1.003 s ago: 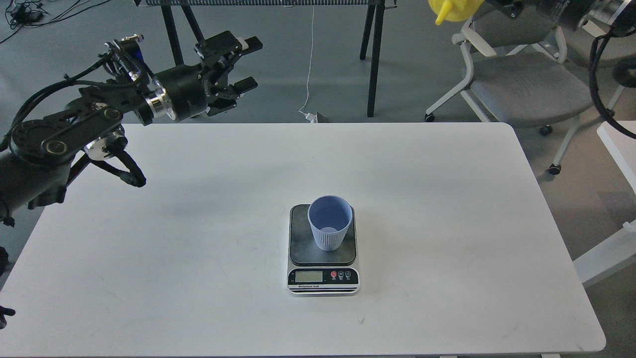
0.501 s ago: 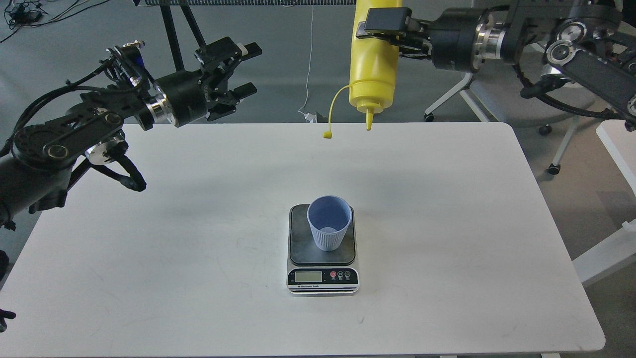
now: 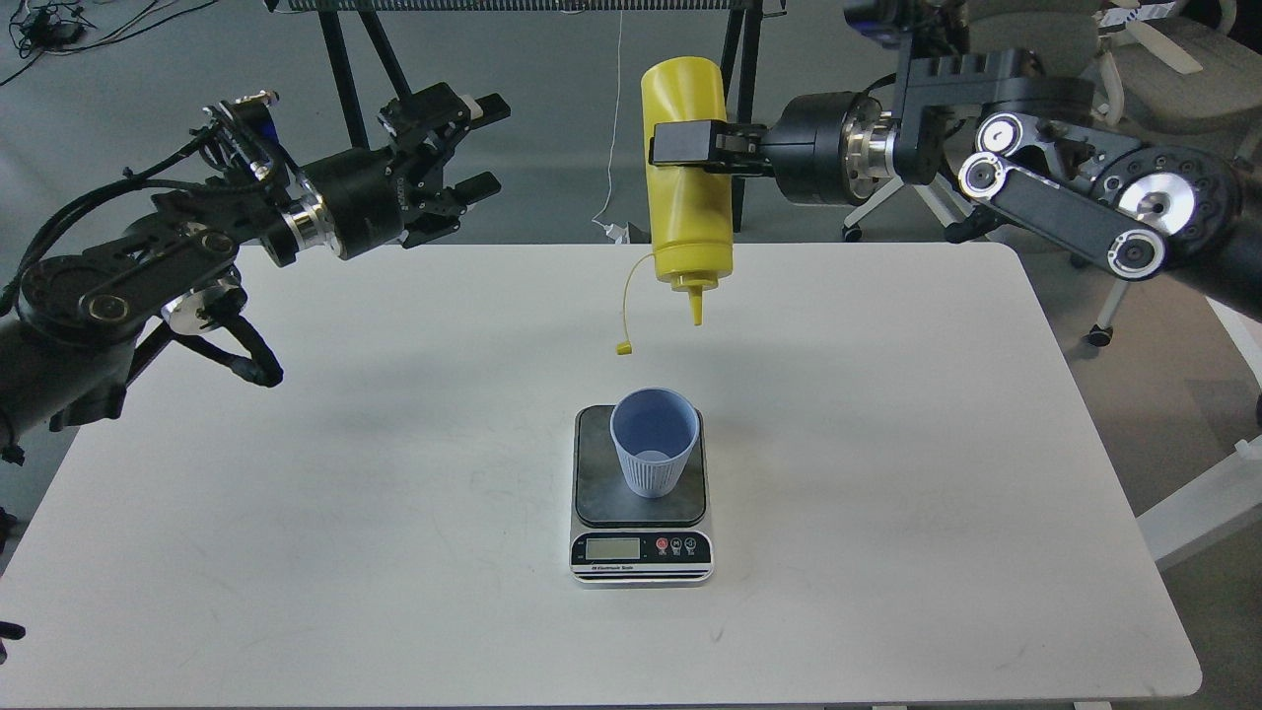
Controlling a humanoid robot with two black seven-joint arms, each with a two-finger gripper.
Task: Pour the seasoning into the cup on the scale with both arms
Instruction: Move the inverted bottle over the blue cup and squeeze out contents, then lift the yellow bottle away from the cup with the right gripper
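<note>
Head view, and here is what you have in front of you. Your right gripper (image 3: 687,146) is clamped across the middle of the seasoning bottle (image 3: 687,197), one black finger lying flat on the yellow wall facing you. The bottle hangs upside down and close to vertical over the far half of the table (image 3: 887,444), with its nozzle (image 3: 697,308) pointing straight down. Its small cap (image 3: 622,347) dangles on the tether to the left of the nozzle, a little lower than the tip. The nozzle sits above and beyond the cup (image 3: 654,439), with clear air between them; how its tip lines up with the cup mouth in depth, you cannot tell from here.

The cup stands upright on the dark plate of the scale (image 3: 641,493), at about the plate's centre, near the middle of the table and somewhat closer to the near edge. Inside, you see only its pale blue bottom. The scale's display (image 3: 612,548) faces the near edge; its reading is too small to make out.

Your left gripper (image 3: 471,146) hovers over the far left corner with its fingers spread apart, holding nothing and well apart from bottle and cup.
</note>
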